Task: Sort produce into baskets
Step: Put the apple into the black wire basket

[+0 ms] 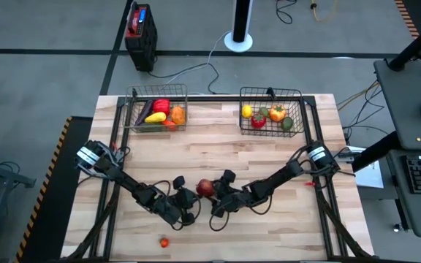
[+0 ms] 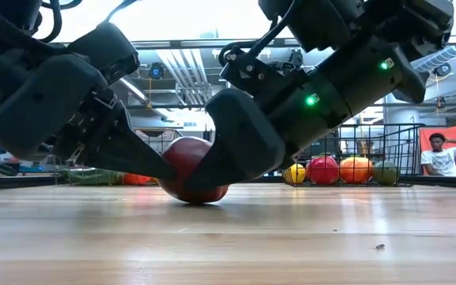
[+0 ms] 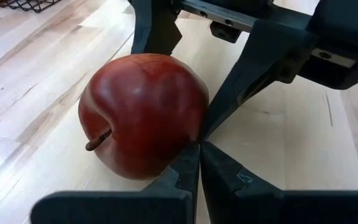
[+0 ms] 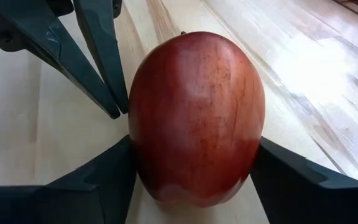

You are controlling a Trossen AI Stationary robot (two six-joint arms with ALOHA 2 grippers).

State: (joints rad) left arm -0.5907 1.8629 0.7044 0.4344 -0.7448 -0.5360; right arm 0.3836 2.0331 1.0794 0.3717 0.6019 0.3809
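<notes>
A dark red apple [image 1: 205,188] lies on its side on the wooden table [image 1: 218,146], its stem [image 3: 98,140] pointing sideways. My right gripper [image 4: 191,168] reaches in from the right, with one finger on each side of the apple. Coming from the left, my left gripper [image 3: 199,148] is shut, its tips at the apple's flank. Two dark wire baskets stand at the far edge. The left basket [image 1: 132,109] and the right basket [image 1: 298,109] each hold several pieces of produce. My left gripper touches the apple's side [image 4: 131,112] with its shut fingertips [image 4: 118,111], slanting down from the table's left; it holds nothing. My right gripper pinches the apple across its width, one finger [image 4: 114,171] on one flank and the other [image 4: 278,171] on the opposite flank [image 4: 253,155]. It slants down from the table's right. The apple's underside rests on the table [image 2: 192,198].
A small red piece [image 1: 164,242] lies near the table's front edge. Both arms meet at the table's middle front. In the low view a person [image 2: 442,154] sits in the room beyond the table.
</notes>
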